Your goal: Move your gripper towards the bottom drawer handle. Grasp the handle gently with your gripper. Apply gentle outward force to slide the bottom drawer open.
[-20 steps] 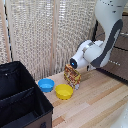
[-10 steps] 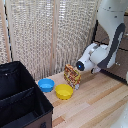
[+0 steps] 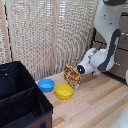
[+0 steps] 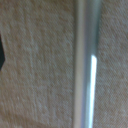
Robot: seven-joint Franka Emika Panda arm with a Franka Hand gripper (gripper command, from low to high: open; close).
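Observation:
In the wrist view a thin silver metal bar, the drawer handle (image 4: 85, 65), runs across the whole picture, very close and blurred, against a flat brown drawer front (image 4: 35, 75). A dark sliver at the picture's edge may be one finger (image 4: 1, 52). In the exterior view the white arm (image 3: 102, 57) reaches to the dark brown cabinet (image 3: 121, 67) at that view's right. The gripper itself and the handle are hidden behind the arm there. I cannot tell whether the jaws are open or shut.
A wooden table (image 3: 95, 105) holds a black bin (image 3: 20, 95) at the exterior view's left, a blue bowl (image 3: 46, 85), a yellow bowl (image 3: 64, 91) and a colourful box (image 3: 72, 76). A bamboo blind (image 3: 50, 35) hangs behind.
The arm has swung toward the exterior view's right, closer to the cabinet. The bowls, box and bin have not moved.

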